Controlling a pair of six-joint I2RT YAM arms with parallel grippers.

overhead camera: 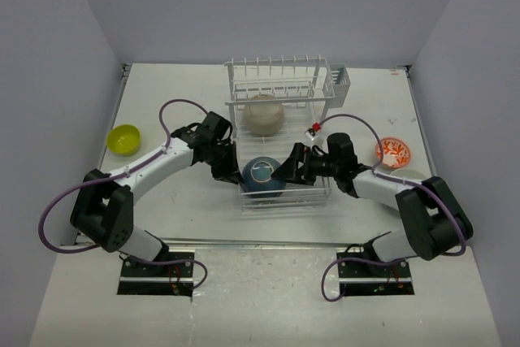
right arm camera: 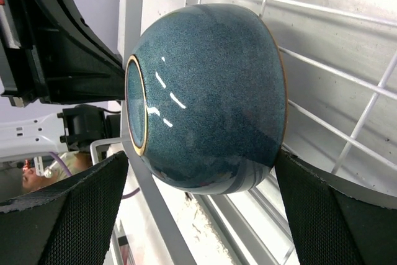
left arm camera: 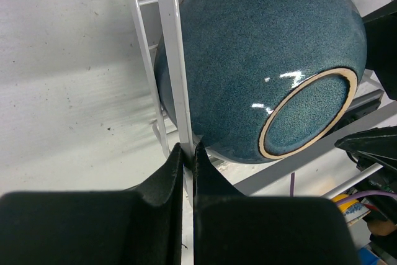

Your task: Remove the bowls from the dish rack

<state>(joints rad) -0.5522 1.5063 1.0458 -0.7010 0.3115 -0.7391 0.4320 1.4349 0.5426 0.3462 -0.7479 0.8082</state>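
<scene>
The white wire dish rack (overhead camera: 280,79) stands at the table's middle. A dark blue bowl (overhead camera: 262,176) lies bottom-up on the front of its grid base, and a beige bowl (overhead camera: 264,114) sits further back inside it. My left gripper (overhead camera: 230,170) is at the rack's front left, shut on a white rack bar (left arm camera: 170,29) just left of the blue bowl (left arm camera: 248,48). My right gripper (overhead camera: 291,170) is open, with its fingers on either side of the blue bowl (right arm camera: 211,85). A yellow-green bowl (overhead camera: 124,138) and a white, orange-patterned bowl (overhead camera: 393,150) sit on the table. No teal-green bowl is in view.
A small grey caddy (overhead camera: 339,80) hangs on the rack's back right corner. Grey walls close in the table on three sides. The two grippers face each other across the blue bowl, close together. A pale object (overhead camera: 410,174) shows partly behind the right arm.
</scene>
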